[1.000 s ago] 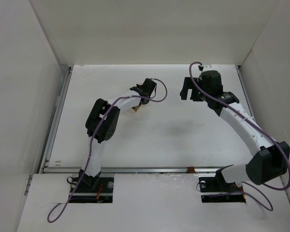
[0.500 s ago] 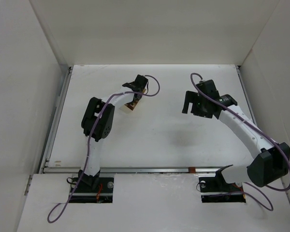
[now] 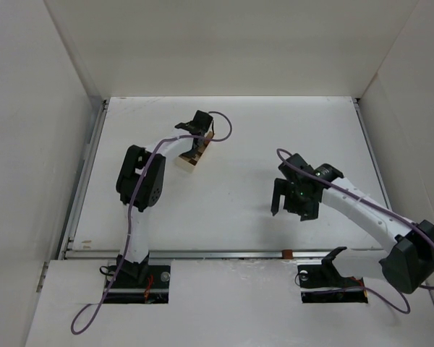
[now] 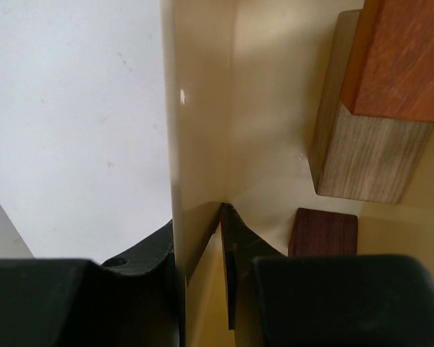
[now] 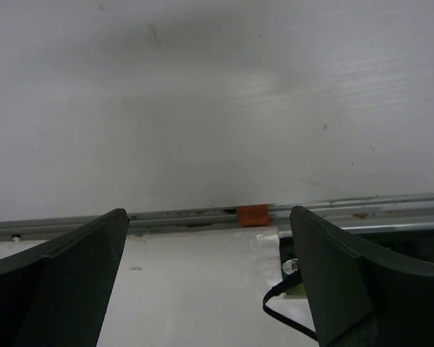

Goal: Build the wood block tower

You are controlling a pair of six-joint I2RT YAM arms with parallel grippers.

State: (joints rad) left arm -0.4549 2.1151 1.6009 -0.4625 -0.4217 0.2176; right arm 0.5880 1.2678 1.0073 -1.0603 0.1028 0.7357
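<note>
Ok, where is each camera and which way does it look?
Top external: high behind the left arm and right arm, looking down at the table; both show whole.
Left wrist: rides the left arm, looking past the left gripper, set either side of the tray wall, at the reddish-orange block, tan block and dark brown block.
Right wrist: rides the right arm, facing the near rail and orange tag; the open right gripper frames it.
Shared: tray in top and left wrist; orange tag in top and right wrist.
</note>
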